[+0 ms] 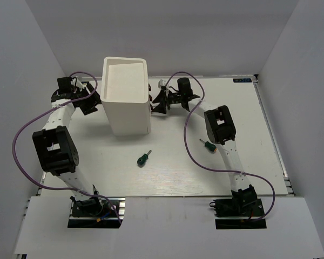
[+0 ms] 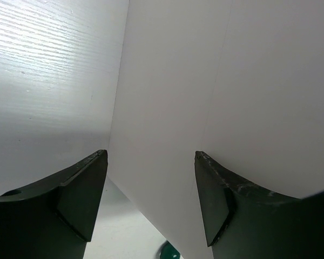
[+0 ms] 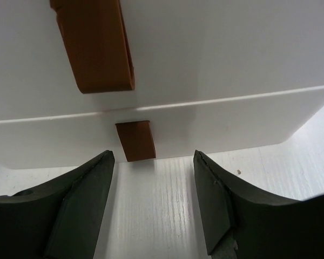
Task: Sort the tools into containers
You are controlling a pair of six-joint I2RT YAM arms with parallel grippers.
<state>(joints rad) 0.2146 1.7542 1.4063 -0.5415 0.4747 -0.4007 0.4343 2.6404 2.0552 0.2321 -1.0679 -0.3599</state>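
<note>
- Right gripper (image 3: 154, 156): jaws wide apart, nothing held between them. It is low over the table (image 1: 243, 118) and aimed at the drawer face.
- Left gripper (image 2: 151, 154): jaws wide apart, nothing gripped. A plain white wall fills the gap ahead of the fingers.
- Green-handled screwdriver (image 1: 143, 158): nearest the arm bases. It lies flat near the middle of the table, in front of the box unit and well apart from both grippers.
- Second green-handled screwdriver (image 1: 208, 144): a little farther back and to the right, lying just beside the right arm's forearm link.
- Box unit (image 1: 127, 102): stands upright at the far left-centre of the table. The left gripper is against its left side, the right gripper at its right side.
- Lower knob (image 3: 136, 140): brown, on the lower drawer (image 3: 232, 127), straight ahead of the right gripper's open gap and not clasped.
- Upper knob (image 3: 94, 46): brown, on the upper drawer (image 3: 232, 48) above the seam.
- Green object (image 2: 170, 252): only a sliver shows at the box's foot; what it is cannot be told.
</note>
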